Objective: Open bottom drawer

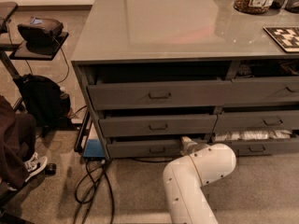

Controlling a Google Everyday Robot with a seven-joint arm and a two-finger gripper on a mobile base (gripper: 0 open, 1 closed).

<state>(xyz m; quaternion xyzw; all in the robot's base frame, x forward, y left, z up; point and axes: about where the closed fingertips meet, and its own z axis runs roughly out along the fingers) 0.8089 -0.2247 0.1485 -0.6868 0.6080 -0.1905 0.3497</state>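
Where my arm bends up from the lower edge of the view, its shell (201, 171) is smooth, rounded, cream-white plastic, matte against the speckled grey carpet (261, 190). Ahead stands a grey metal cabinet (81, 78) under a glossy, flat top that catches soft reflections. Its left stack has three plain rectangular fronts, each with a small loop handle at the middle: the top drawer (159, 94) is tallest, the middle drawer (159, 125) lower, and the bottom drawer (135, 148) the lowest and narrowest front, sitting just above the floor with a thin dark gap along its upper edge. My gripper (186, 142) is at the right end of that bottom drawer, up against the upper edge of its front (only a small pale part of it shows past my elbow). It is partly open, but I cannot tell whether it has hold of anything. The drawer's handle (157, 149) lies to the left of the gripper, apart from it. To the right, a neighbouring drawer (254, 148) shows white packets (252, 135). Left of the cabinet, black cables (93, 185) loop over the carpet near a soft black bag (42, 97).
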